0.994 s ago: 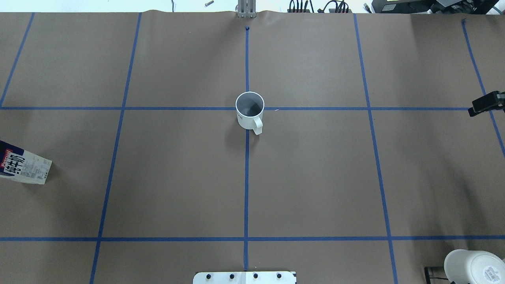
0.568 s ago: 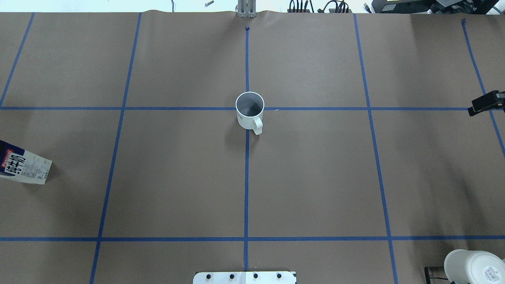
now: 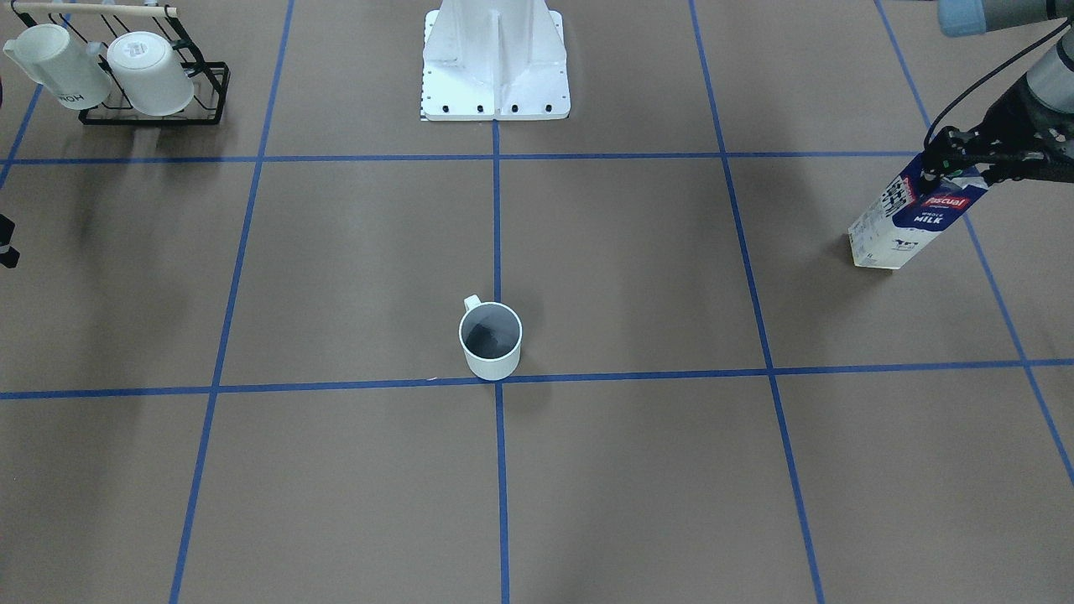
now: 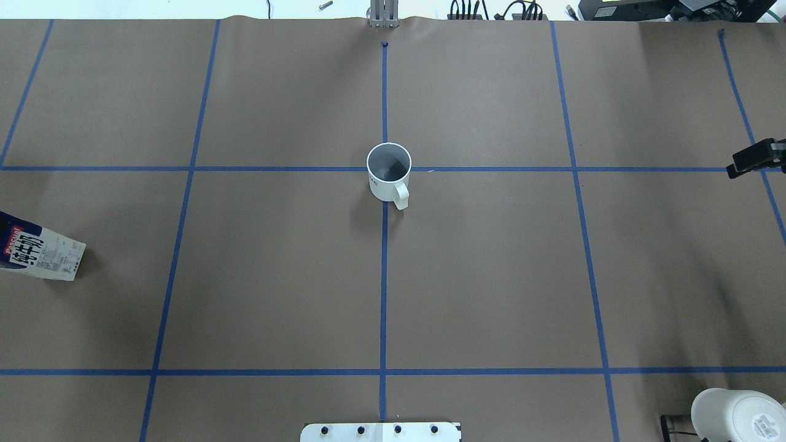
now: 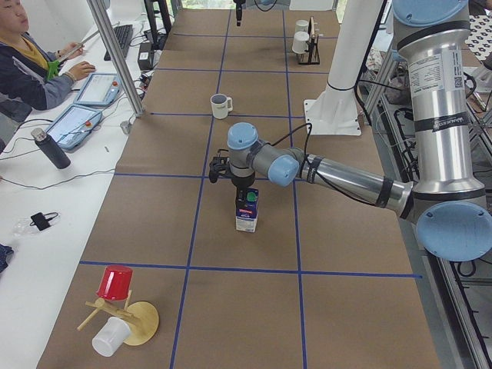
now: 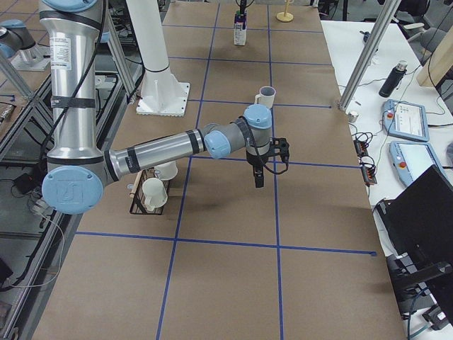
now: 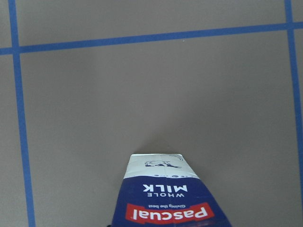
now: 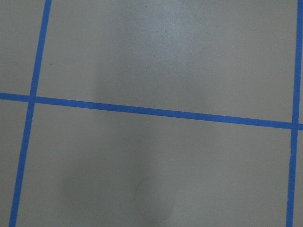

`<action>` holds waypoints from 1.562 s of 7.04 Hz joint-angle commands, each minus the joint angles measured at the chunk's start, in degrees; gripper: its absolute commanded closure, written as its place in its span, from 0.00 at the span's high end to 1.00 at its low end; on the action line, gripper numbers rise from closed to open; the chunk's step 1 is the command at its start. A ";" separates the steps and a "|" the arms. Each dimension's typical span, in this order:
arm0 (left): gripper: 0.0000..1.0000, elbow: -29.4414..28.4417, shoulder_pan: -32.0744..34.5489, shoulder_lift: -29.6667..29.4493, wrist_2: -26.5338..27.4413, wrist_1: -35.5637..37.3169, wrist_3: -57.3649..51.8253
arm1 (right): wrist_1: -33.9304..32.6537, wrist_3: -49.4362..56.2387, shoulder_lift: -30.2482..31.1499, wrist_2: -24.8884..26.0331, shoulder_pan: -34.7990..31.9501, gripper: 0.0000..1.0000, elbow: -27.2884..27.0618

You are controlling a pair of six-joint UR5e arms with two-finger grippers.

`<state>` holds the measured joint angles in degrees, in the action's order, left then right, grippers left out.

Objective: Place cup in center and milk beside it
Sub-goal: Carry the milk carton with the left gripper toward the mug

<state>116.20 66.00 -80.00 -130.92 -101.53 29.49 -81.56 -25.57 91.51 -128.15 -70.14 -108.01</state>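
Overhead from behind, front view opposite, both sharing the cup [image 4: 388, 179], wrist cameras close above table [image 8: 189, 56]

My left arm [image 5: 346, 181] and right arm [image 6: 152, 152] are brushed silver tubes joined by round pale-blue caps with black rings at the seams. Each upright link carries a white sticker [image 5: 434, 77] of small print, and a thin black cable [image 3: 965, 92] loops along the left forearm. Both arms end in black, the left gripper [image 5: 245, 192] and right gripper [image 6: 258, 178] being dark and narrow-fingered, and I stand on a white pedestal [image 3: 495, 59] whose flat foot plate shows a row of black screws.
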 commanded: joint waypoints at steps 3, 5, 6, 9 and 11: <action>0.49 -4.02 -0.17 -24.94 0.40 16.72 9.17 | 0.00 0.26 0.86 -0.18 -0.96 1.00 -0.01; 0.49 -13.84 -6.36 -41.14 0.76 19.00 21.24 | 0.35 0.26 1.91 -0.18 -1.93 1.00 -0.01; 0.50 -18.76 -8.93 -48.69 3.54 18.91 26.53 | 0.26 0.26 1.92 -0.26 -2.02 1.00 -0.01; 0.50 -33.44 -13.60 -63.66 8.74 17.95 28.78 | 0.00 0.17 2.00 -0.35 -2.46 1.00 -0.45; 0.50 -38.75 -16.86 -67.31 11.30 14.63 28.43 | 0.09 0.09 2.00 -0.70 -2.46 1.00 -0.54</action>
<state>80.35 50.88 -145.34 -120.88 -84.48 58.06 -81.53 -25.41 93.52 -128.60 -72.57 -108.48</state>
